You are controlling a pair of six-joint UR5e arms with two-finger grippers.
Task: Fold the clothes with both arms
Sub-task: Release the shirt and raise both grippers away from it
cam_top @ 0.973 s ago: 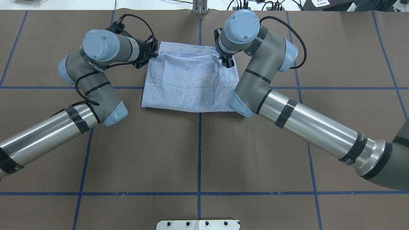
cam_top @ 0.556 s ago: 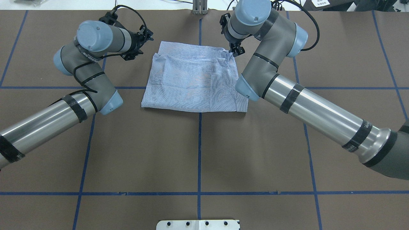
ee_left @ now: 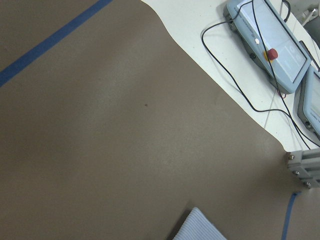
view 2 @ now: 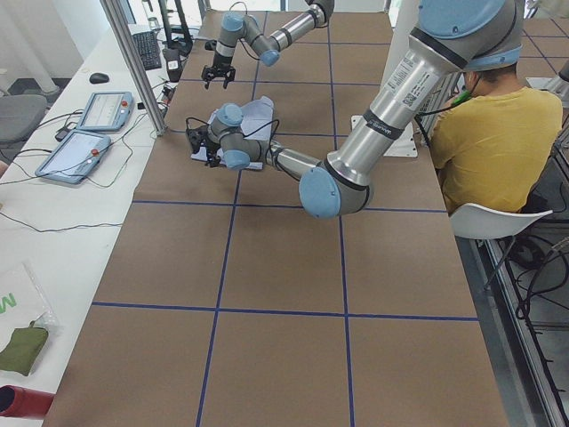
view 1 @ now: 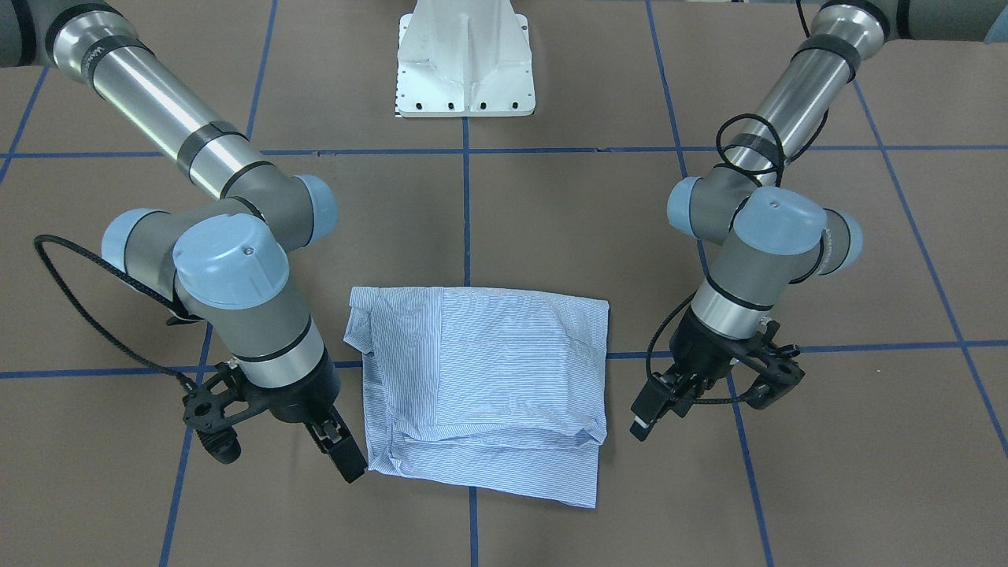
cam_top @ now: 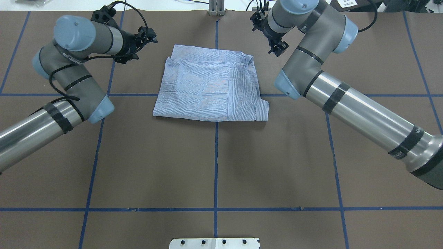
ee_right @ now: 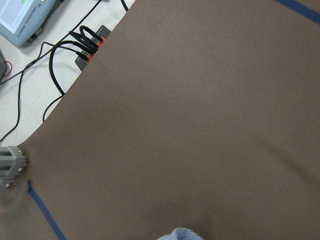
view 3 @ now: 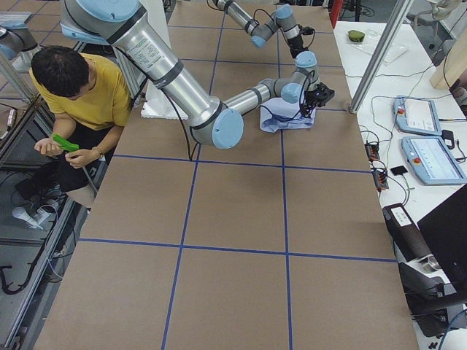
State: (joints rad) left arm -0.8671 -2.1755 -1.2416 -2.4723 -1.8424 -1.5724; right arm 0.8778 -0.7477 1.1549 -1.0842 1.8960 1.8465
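The light blue striped shirt (cam_top: 207, 86) lies folded in a rough rectangle on the brown table, at the middle of the far half; it also shows in the front view (view 1: 480, 378). My left gripper (cam_top: 140, 46) hovers off the shirt's far left corner, apart from it, open and empty; in the front view it (view 1: 657, 405) is right of the shirt. My right gripper (cam_top: 277, 48) hovers off the far right corner, open and empty, and in the front view it (view 1: 339, 449) is just beside the shirt's edge. Each wrist view shows only a shirt corner (ee_left: 200, 227) (ee_right: 180, 234).
The white pedestal base (view 1: 465, 63) stands at the robot's side. Blue tape lines (cam_top: 216, 155) grid the table. Teach pendants (view 2: 89, 133) and cables lie on the white bench beyond the far edge. A person in a yellow shirt (view 2: 493, 133) sits beside the robot.
Both grippers let go of the shirt's far corners and drew back outward, away from it. The shirt has settled flat, its right edge now uncovered.
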